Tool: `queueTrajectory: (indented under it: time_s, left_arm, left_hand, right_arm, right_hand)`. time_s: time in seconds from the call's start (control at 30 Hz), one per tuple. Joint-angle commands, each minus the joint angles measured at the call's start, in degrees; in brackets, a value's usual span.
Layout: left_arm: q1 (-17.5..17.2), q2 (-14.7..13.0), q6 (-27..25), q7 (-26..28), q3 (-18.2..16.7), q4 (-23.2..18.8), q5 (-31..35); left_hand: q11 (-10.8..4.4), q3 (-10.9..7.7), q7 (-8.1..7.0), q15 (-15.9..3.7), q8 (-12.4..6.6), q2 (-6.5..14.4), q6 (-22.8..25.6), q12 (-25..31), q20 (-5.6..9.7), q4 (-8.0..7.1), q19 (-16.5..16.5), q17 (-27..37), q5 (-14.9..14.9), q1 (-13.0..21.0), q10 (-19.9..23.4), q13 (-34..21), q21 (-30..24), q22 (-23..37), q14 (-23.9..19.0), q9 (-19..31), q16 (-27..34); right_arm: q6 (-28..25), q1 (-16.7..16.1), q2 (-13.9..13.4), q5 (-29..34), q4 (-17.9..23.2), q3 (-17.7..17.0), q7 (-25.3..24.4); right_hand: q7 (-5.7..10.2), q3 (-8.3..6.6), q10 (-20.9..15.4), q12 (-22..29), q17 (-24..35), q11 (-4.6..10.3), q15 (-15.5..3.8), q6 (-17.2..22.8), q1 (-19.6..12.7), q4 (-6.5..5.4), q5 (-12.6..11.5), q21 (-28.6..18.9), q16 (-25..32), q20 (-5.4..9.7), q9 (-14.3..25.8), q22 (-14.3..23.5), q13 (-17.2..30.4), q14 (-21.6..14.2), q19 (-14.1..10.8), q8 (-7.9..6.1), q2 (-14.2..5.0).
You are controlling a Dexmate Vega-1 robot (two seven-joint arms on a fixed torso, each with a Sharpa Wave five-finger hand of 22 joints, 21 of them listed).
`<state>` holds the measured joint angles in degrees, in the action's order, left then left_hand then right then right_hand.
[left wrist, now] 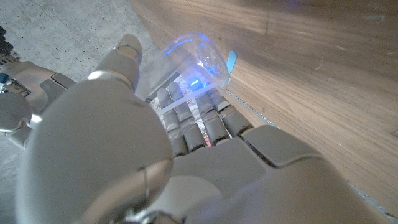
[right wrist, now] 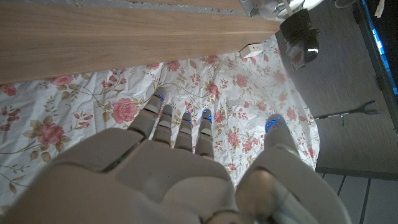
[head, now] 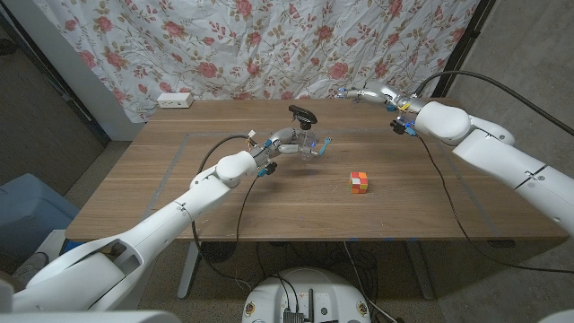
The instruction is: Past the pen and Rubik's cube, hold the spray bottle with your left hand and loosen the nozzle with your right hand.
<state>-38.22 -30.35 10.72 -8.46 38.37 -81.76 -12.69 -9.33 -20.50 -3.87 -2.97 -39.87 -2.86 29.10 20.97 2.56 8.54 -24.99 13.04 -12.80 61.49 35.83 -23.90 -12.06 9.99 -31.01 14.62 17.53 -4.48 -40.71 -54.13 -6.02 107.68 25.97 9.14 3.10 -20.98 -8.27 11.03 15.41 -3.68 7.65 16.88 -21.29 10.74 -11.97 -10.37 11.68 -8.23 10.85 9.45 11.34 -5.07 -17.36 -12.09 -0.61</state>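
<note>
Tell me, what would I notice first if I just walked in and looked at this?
Probably the left hand at the table's middle, gripping a clear spray bottle with a black nozzle on top. Next, the bright cube sitting alone on the wooden table, nearer the robot. The right hand is up by the flowery curtain at the far edge, fingers spread and holding nothing.

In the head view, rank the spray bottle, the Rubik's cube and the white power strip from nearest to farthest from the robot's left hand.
1. Spray bottle: gripped by the left hand, mid-table.
2. Rubik's cube: on the table to the hand's right, nearer the robot.
3. White power strip: at the table's far left edge, by the floral curtain.
</note>
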Motion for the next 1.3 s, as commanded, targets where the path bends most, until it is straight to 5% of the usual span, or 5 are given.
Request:
queueTrajectory:
  time_s: [0.03, 0.5, 1.3]
  left_arm:
    - [0.9, 0.4, -0.9, 0.8, 0.8, 0.7, 1.6]
    - [2.1, 1.1, -0.8, 1.5, 1.6, 2.1, 3.3]
    - [2.7, 1.8, -1.5, 2.9, 2.3, 1.9, 5.2]
  left_hand:
    - [0.04, -0.23, 0.14, -7.45, -0.43, 4.2, 0.5, 0.0, 2.11, 0.19, 0.3, -0.1, -0.3, -4.3, 0.7, -0.2, 0.1, 0.3, -0.3, 0.0, -0.4]
    - [0.06, -0.24, 0.21, -7.39, -0.61, 4.5, 0.8, -0.2, 2.11, 0.34, 0.4, -0.5, -0.3, -4.5, 1.1, -0.2, 0.2, 0.3, -0.3, -0.2, -0.7]
    - [0.07, -0.20, 0.24, -7.53, -0.78, 4.8, 1.0, -0.3, 2.15, 0.43, 0.3, -0.8, -0.3, -4.9, 1.7, -0.2, 0.1, 0.3, -0.7, -0.5, -0.9]
  right_arm:
    - [-2.4, 1.6, -3.7, 5.3, 6.5, 0.7, 2.7]
    - [-8.6, 4.6, -4.2, 12.1, 11.9, 3.4, 8.2]
    - [-15.3, 10.3, -1.3, 24.3, 15.7, 9.4, 16.6]
  right_hand:
    - [0.25, -0.37, 0.3, -0.1, 0.0, -0.26, 0.72, 0.2, -1.2, -0.11, -0.5, 0.3, -0.1, -0.93, 0.4, 0.3, 0.2, 0.2, 0.7, -0.43, 0.74]
    - [0.65, -0.54, 5.1, -0.6, -0.1, -1.61, 4.18, -0.6, -3.3, -0.64, -1.5, 0.3, -0.4, -3.85, 1.1, 0.3, 0.4, 3.3, 4.1, -0.36, 3.34]
    - [0.67, -1.31, 9.3, -0.7, -0.1, -2.37, 4.75, -0.5, -4.9, -0.90, -2.3, 0.2, -0.4, -3.86, 1.7, 0.3, 0.6, 5.3, 6.1, -0.69, 3.33]
